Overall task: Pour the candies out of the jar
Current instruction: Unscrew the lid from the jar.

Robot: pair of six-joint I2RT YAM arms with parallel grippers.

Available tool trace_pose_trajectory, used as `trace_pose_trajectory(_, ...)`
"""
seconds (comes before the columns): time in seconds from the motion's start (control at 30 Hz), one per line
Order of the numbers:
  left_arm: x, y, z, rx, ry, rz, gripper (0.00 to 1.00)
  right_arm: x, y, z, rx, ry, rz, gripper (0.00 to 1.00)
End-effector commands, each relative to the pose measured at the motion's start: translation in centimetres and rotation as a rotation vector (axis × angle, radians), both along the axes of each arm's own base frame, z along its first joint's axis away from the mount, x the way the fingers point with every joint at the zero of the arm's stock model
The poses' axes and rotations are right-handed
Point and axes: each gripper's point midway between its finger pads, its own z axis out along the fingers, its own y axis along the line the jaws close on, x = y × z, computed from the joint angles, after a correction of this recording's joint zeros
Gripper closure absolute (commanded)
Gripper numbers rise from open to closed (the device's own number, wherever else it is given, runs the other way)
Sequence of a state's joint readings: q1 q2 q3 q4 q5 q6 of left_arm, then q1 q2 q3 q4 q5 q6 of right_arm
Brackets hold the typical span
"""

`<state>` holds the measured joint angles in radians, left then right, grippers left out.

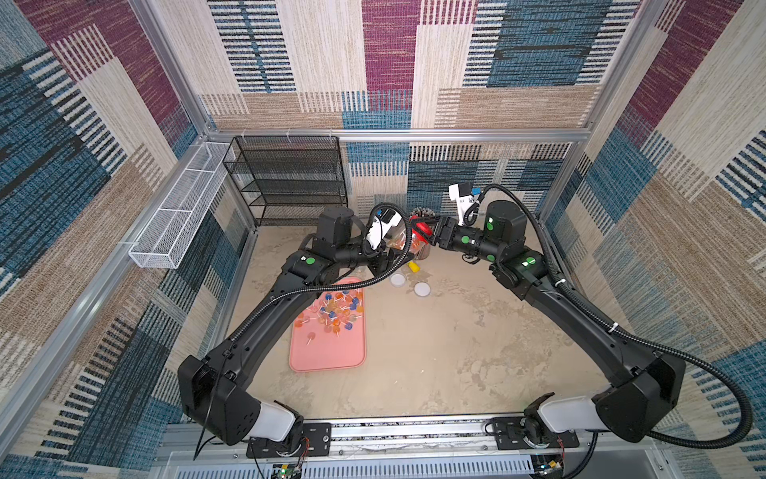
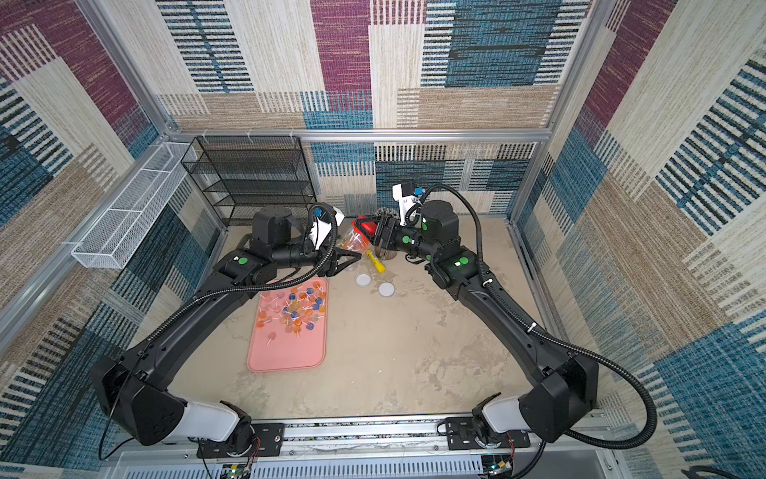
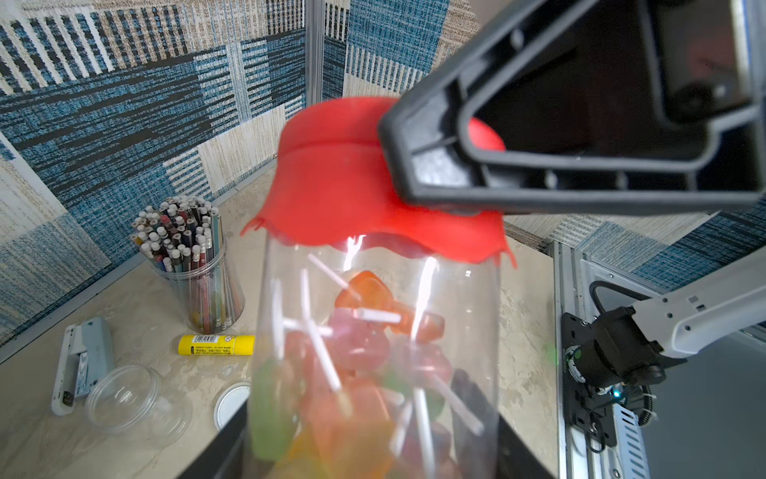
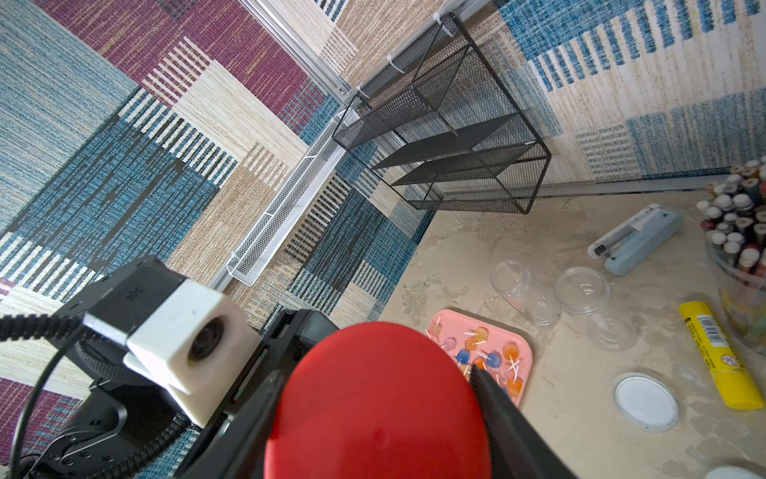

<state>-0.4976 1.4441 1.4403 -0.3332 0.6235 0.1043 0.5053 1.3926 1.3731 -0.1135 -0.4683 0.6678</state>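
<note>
While a red lid (image 3: 340, 178) caps the jar (image 3: 468, 298), pencils (image 3: 178, 226) stand nearby.

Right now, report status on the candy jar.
Left fingers shut on jar, candies inside. Right fingers astride red lid, grip unclear. Lid on, blocks the pour. Other candies already on pink tray.

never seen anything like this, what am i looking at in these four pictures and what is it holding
This is a robot with two black arms, left and right, at a table. Two pictures look down from above; the other two come from a camera on each wrist. The left arm's fingers hold a clear jar of candies, lollipops, capped by a red lid. The right arm's fingers flank that lid; whether they pinch it is unclear. More candies lie on a pink tray. Nearby: a cup of pencils, a yellow glue stick.
</note>
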Motion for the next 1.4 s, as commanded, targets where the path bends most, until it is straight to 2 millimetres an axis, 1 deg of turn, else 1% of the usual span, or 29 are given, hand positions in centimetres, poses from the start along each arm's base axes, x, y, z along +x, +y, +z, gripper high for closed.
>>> trace_pose_trajectory(0.0,-0.5,-0.6,1.7,-0.055,-0.036,-0.049,1.00,-0.5,0.1,1.0,-0.013,-0.061,0.020,0.43)
trace_pose_trajectory(0.1,-1.7,-1.0,2.7,-0.110,-0.017,-0.157,1.00,-2.2,0.3,2.9,-0.006,-0.170,0.113,0.45)
trace_pose_trajectory(0.17,-2.9,-1.2,3.9,-0.171,0.002,-0.257,1.00,-4.0,0.5,4.2,-0.009,-0.268,0.224,0.46)
trace_pose_trajectory(0.23,-3.8,-1.2,5.0,-0.222,0.018,-0.335,1.00,-5.6,0.5,4.9,-0.019,-0.341,0.313,0.46)
trace_pose_trajectory(0.27,-4.2,-1.2,5.5,-0.243,0.025,-0.368,1.00,-6.4,0.4,5.0,-0.026,-0.372,0.355,0.46)
trace_pose_trajectory(0.3,-4.5,-1.2,5.8,-0.256,0.025,-0.387,1.00,-6.8,0.3,4.9,-0.031,-0.386,0.379,0.46)
trace_pose_trajectory(0.4,-5.1,-1.1,6.5,-0.271,0.027,-0.419,1.00,-7.4,-0.5,4.4,-0.044,-0.394,0.428,0.48)
trace_pose_trajectory(0.5,-5.5,-1.1,6.8,-0.278,0.034,-0.437,1.00,-7.4,-0.7,3.7,-0.056,-0.388,0.448,0.49)
trace_pose_trajectory(0.6,-5.5,-1.1,6.6,-0.273,0.047,-0.430,1.00,-7.2,-0.6,3.4,-0.058,-0.386,0.453,0.48)
trace_pose_trajectory(0.67,-5.2,-1.1,6.3,-0.262,0.049,-0.411,1.00,-6.9,-0.5,3.6,-0.056,-0.383,0.443,0.48)
trace_pose_trajectory(0.77,-4.9,-1.0,5.9,-0.245,0.048,-0.383,1.00,-6.3,-0.6,4.2,-0.052,-0.386,0.413,0.44)
trace_pose_trajectory(0.87,-4.7,-0.9,5.7,-0.238,0.043,-0.372,1.00,-6.1,-0.7,4.7,-0.047,-0.388,0.392,0.43)
trace_pose_trajectory(1.0,-4.7,-1.0,5.7,-0.236,0.036,-0.365,1.00,-5.9,-0.7,4.7,-0.043,-0.383,0.386,0.40)
trace_pose_trajectory(1.2,-4.7,-0.9,5.4,-0.228,0.037,-0.367,1.00,-6.0,-0.8,5.5,-0.029,-0.398,0.378,0.42)
trace_pose_trajectory(1.37,-5.1,-0.9,4.9,-0.226,0.055,-0.382,1.00,-6.0,-1.1,5.9,-0.064,-0.426,0.398,0.44)
